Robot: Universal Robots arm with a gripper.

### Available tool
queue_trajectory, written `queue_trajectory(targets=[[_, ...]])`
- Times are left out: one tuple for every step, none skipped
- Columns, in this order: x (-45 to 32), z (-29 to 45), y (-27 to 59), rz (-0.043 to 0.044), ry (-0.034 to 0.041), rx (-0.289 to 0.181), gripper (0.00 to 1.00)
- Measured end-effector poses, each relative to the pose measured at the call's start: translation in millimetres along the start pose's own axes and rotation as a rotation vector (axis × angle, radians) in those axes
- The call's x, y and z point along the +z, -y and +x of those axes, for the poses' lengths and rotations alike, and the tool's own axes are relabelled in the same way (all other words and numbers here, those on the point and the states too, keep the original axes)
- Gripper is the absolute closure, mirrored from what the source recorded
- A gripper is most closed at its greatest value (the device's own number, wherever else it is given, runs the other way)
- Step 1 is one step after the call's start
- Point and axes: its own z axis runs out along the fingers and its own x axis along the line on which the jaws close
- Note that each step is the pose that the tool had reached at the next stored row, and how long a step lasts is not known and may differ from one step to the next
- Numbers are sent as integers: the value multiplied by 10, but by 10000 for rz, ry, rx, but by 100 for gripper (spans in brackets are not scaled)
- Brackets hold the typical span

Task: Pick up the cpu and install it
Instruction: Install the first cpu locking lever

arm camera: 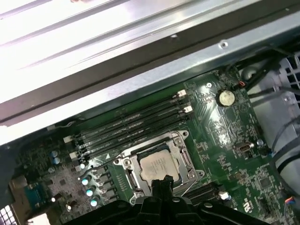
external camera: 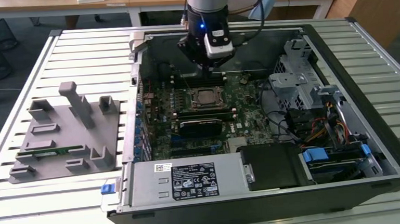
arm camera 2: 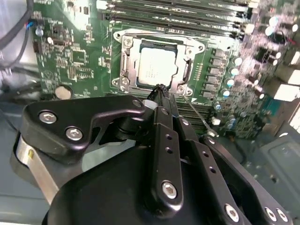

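Slatted table [external camera: 71, 52], open computer case [external camera: 275, 206], cpu [arm camera 2: 158, 63] lying in socket [arm camera 2: 124, 61], gripper [arm camera 2: 159, 89] closed together, empty, nearby.

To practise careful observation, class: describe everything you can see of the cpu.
The cpu is a small flat square with a pale silvery metal top. It lies level in the metal-framed socket on the green board, and the frame borders its edges. The gripper hangs near one edge, shut; whether it touches the cpu is unclear.
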Motion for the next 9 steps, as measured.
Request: queue_trajectory(targets=[[1,0,0,-3,-2,-181,89],[2,0,0,-7,-5,-359,89],[3,0,0,-10,-8,-552,89],[4,0,0,-14,-11,-735,89],[5,0,0,-17,-13,-916,89],[5,0,0,-20,-16,-1096,89],[6,0,0,-24,-18,-1275,89],[7,0,0,-27,-21,-1456,89],[8,0,0,-30,-23,-1629,89]])
